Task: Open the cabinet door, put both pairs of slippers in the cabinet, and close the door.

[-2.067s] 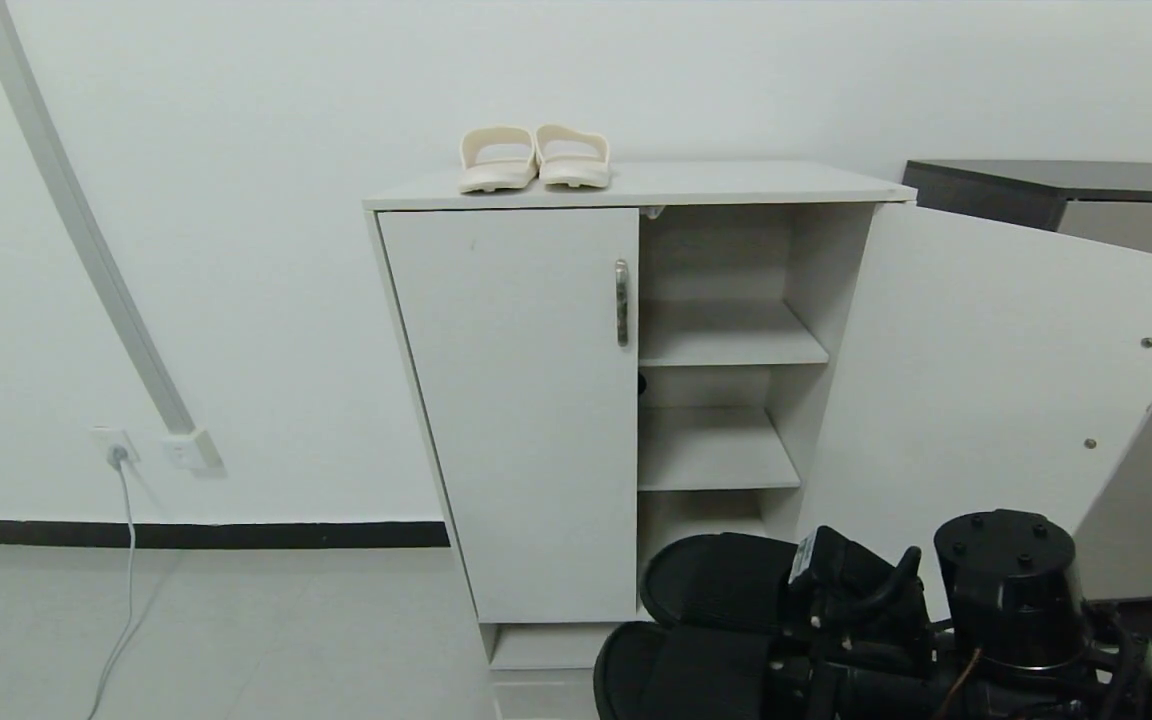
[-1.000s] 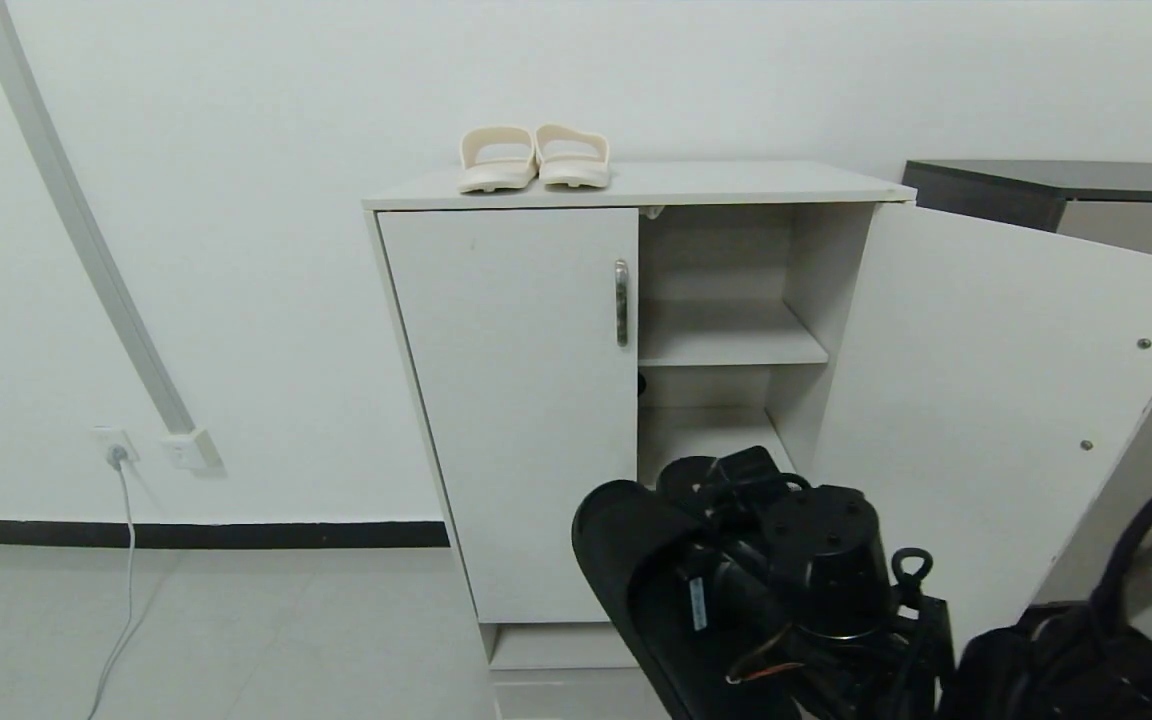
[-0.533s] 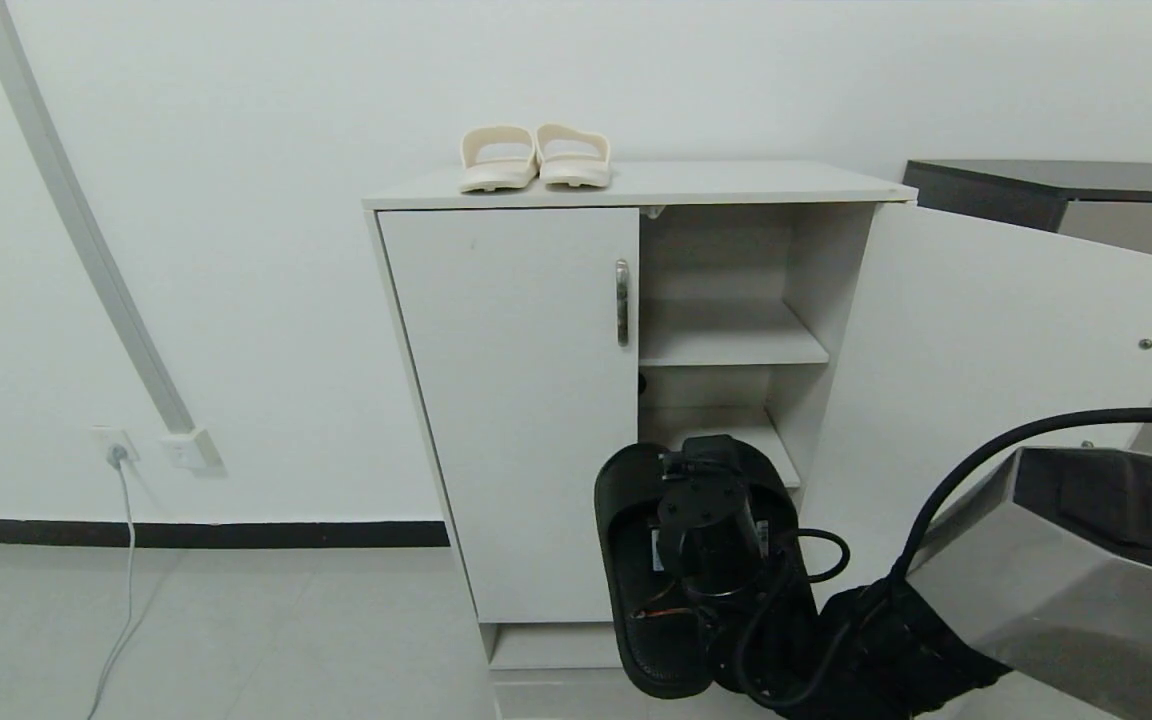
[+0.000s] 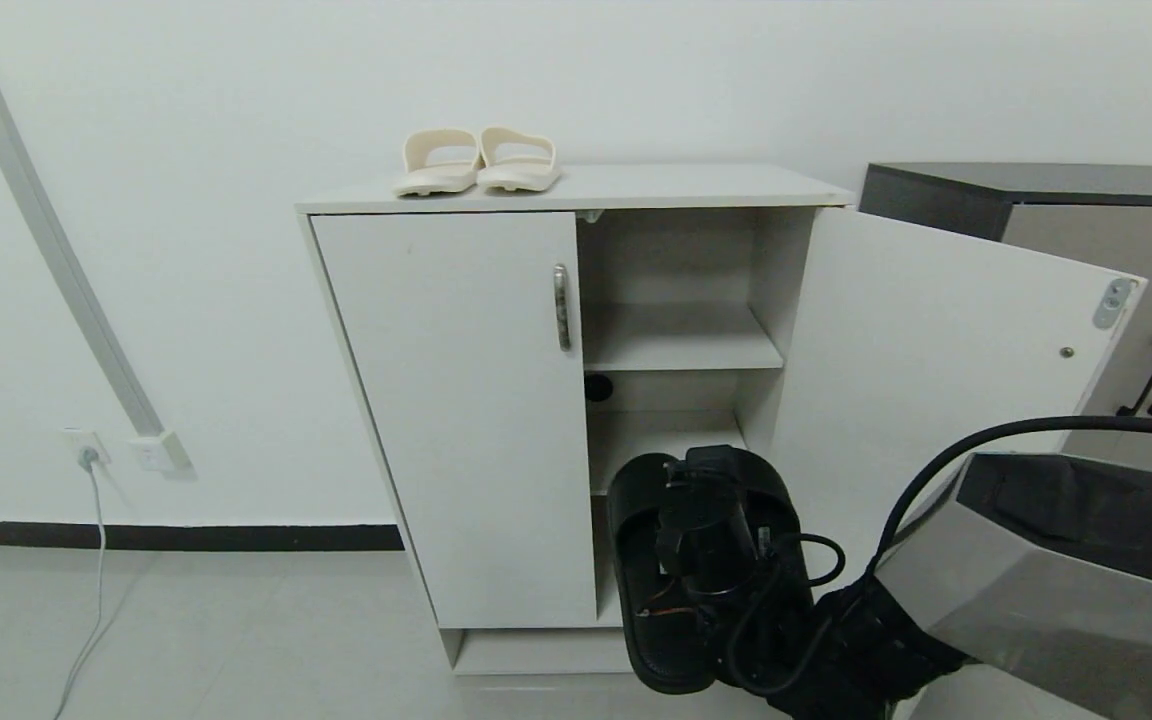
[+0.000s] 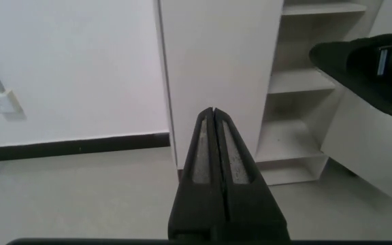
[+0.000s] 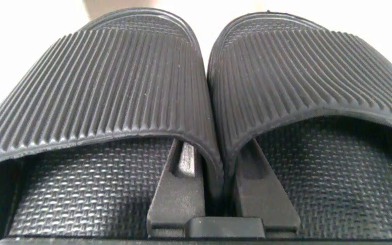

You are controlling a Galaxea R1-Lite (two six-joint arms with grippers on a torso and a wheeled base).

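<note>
Held toward the cabinet (image 4: 456, 400), black slippers (image 4: 701, 560) hang pinched at their inner walls by the right gripper (image 6: 216, 163); left gripper (image 5: 213, 136) pressed together. A shelf (image 4: 651, 440) edge could snag them loose.

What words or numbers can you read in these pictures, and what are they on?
None can be read: no clear word, number or sign.
White cabinet, its open door, cream slippers and black slippers: plain, nothing printed that shows.
Small pale tag beside the black slippers: too blurred to read.
</note>
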